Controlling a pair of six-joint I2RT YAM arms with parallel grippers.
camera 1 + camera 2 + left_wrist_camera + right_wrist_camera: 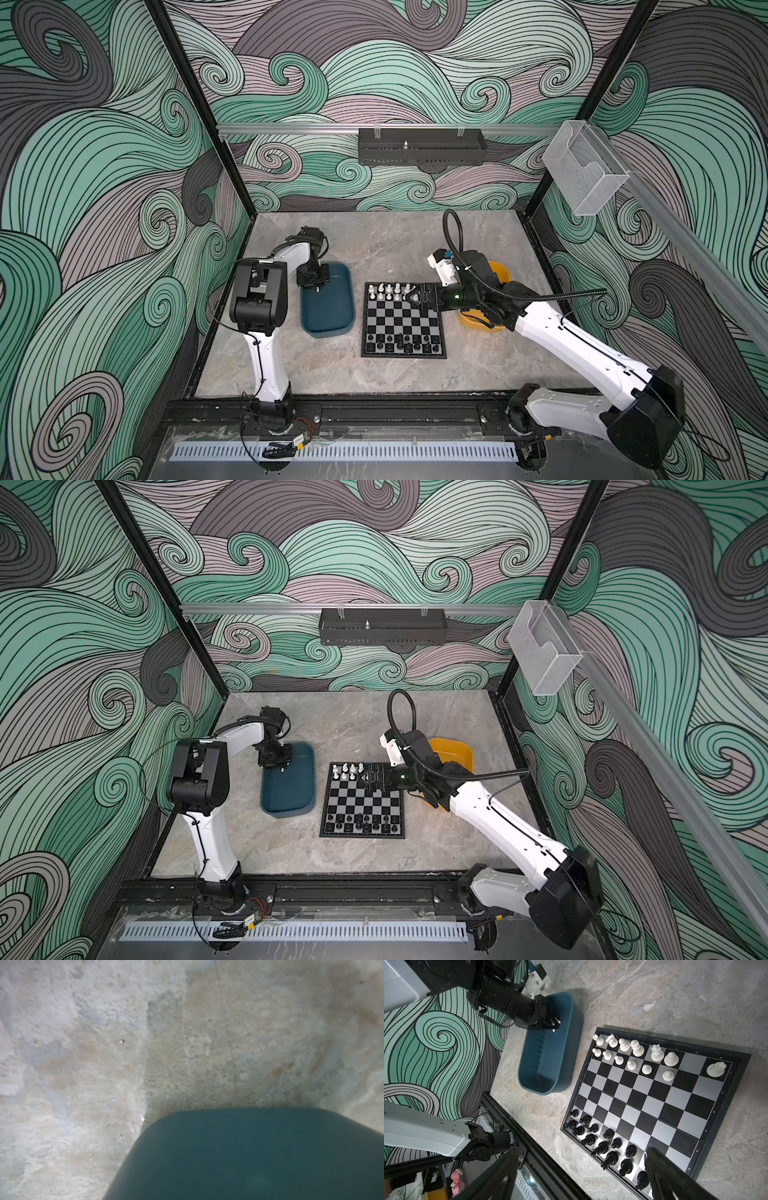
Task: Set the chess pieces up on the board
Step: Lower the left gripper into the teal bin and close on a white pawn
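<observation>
The board [399, 320] [365, 800] [654, 1095] lies mid-table. White chess pieces [388, 289] [349, 769] [633, 1049] fill most of its two far rows. Black ones [401, 343] [365, 823] [602, 1147] line the two near rows. One white piece [716, 1069] stands alone in a far corner. My right gripper [415, 298] [376, 780] [579, 1178] hovers open and empty over the board's far right part. My left gripper [314, 286] [281, 766] [556, 1026] reaches into the far end of the teal tray [332, 316] [291, 796] [249, 1157] [546, 1076]. Small white bits show at its tips. Whether it grips is unclear.
A yellow tray [498, 270] [453, 750] sits right of the board, partly under the right arm. A black shelf [419, 146] hangs on the back wall and a clear box [582, 174] on the right wall. A black rail [374, 409] bounds the table's front.
</observation>
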